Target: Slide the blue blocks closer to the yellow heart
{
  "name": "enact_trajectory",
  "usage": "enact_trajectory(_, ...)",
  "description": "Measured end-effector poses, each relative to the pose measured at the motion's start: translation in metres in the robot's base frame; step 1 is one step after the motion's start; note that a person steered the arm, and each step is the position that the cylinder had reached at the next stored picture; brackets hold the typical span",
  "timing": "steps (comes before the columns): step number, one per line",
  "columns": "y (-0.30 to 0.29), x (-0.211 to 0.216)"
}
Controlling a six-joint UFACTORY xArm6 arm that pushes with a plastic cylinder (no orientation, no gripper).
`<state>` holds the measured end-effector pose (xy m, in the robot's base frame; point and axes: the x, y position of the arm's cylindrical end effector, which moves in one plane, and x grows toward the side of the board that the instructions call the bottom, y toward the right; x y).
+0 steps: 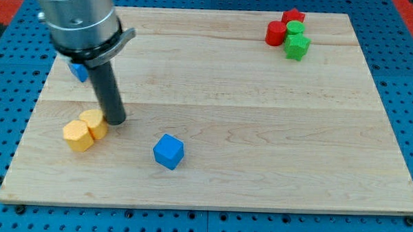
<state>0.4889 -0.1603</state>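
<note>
My tip point(115, 120) rests on the board at the view's left, touching or just right of the upper of two yellow blocks. That yellow block point(94, 123) sits against a second yellow block point(78, 135) below and left of it; I cannot tell which one is the heart. A blue cube point(168, 151) lies to the right of them, below and right of my tip, apart from it. A second blue block point(78, 71) shows partly behind the arm's body, above my tip; its shape is hidden.
The wooden board point(261, 132) lies on a blue perforated table. At the view's top right stands a cluster: a red star point(292, 16), a red block point(275, 33), a green round block point(295, 28) and a green star point(296, 46).
</note>
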Motion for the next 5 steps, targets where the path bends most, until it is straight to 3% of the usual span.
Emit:
enact_trajectory(1, -0.019, 0.02)
enact_trajectory(2, 0.036, 0.002)
enact_trajectory(3, 0.131, -0.004)
enact_trajectory(4, 0.145, 0.028)
enact_trajectory(5, 0.119, 0.071)
